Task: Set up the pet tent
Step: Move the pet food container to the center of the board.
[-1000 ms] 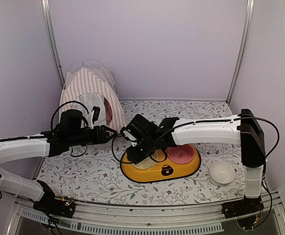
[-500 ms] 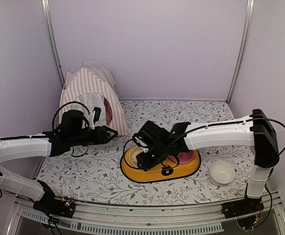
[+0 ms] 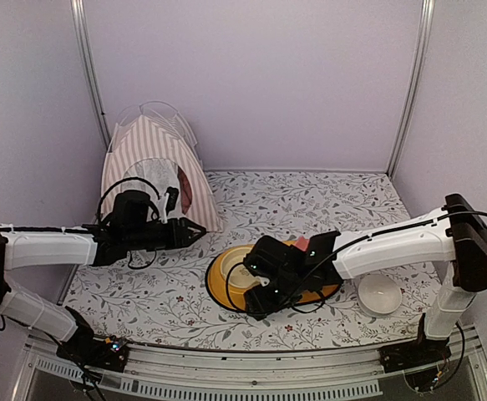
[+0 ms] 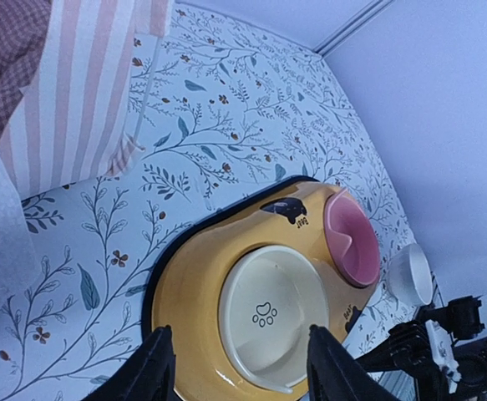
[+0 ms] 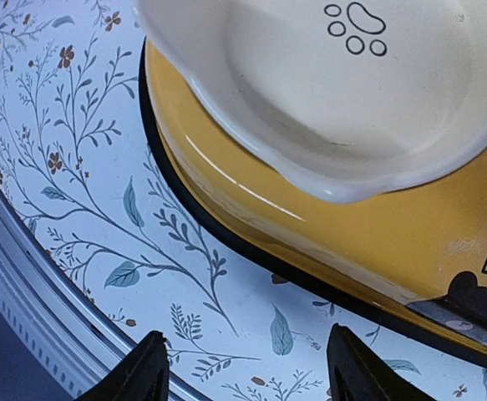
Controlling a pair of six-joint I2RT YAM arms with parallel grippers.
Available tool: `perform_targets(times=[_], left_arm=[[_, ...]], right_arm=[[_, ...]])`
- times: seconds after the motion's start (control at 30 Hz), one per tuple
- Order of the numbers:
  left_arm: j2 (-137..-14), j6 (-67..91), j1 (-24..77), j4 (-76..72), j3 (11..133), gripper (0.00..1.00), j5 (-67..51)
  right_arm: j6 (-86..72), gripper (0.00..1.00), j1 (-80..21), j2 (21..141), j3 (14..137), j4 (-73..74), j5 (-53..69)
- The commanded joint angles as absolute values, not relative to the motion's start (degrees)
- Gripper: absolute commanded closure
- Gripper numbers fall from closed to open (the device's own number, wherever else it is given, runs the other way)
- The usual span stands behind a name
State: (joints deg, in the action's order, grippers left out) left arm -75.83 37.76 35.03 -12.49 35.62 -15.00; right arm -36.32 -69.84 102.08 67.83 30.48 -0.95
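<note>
Pet tent (image 3: 147,159) upright back-left, yellow feeder (image 5: 352,242) lettered "Bea", paw-print bowl (image 5: 335,83)

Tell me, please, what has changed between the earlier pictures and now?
The right arm drew back from over the yellow feeder toward the near edge, its jaws opening wider, empty; the cream bowl is now uncovered. The left arm reached slightly further right, jaws open. The pet tent, feeder and white bowl stayed put.

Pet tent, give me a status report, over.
Left claw open, empty, beside pet tent. Right claw open, empty, at yellow feeder's near edge. Pet tent upright, far-left corner. Nothing blocking.
</note>
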Motion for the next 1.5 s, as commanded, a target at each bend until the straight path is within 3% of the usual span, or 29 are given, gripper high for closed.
perform_targets(times=[0.0,0.17,0.63,1.1,1.47], left_arm=[[-75.17,38.09,35.4,-13.79,35.7,0.45,-15.54],[-73.72,37.72,35.42,-12.56,35.25,0.45,-14.41],[-72.52,38.13,35.42,-12.04,34.87,0.45,-13.1],[-74.06,36.25,35.27,-10.99,34.36,0.45,-12.7],[-87.96,35.86,37.28,-16.58,37.77,0.48,-13.88]], right_arm=[[-40.31,0.26,-69.29,102.77,68.17,29.44,-2.84],[-42.86,0.13,-66.41,104.5,67.11,29.52,-2.33],[-43.82,0.02,-59.66,109.29,68.9,29.52,-4.39],[-49.1,0.01,-51.87,113.78,73.01,27.27,-4.55],[-48.93,0.01,-50.32,109.97,67.8,21.93,-1.8]])
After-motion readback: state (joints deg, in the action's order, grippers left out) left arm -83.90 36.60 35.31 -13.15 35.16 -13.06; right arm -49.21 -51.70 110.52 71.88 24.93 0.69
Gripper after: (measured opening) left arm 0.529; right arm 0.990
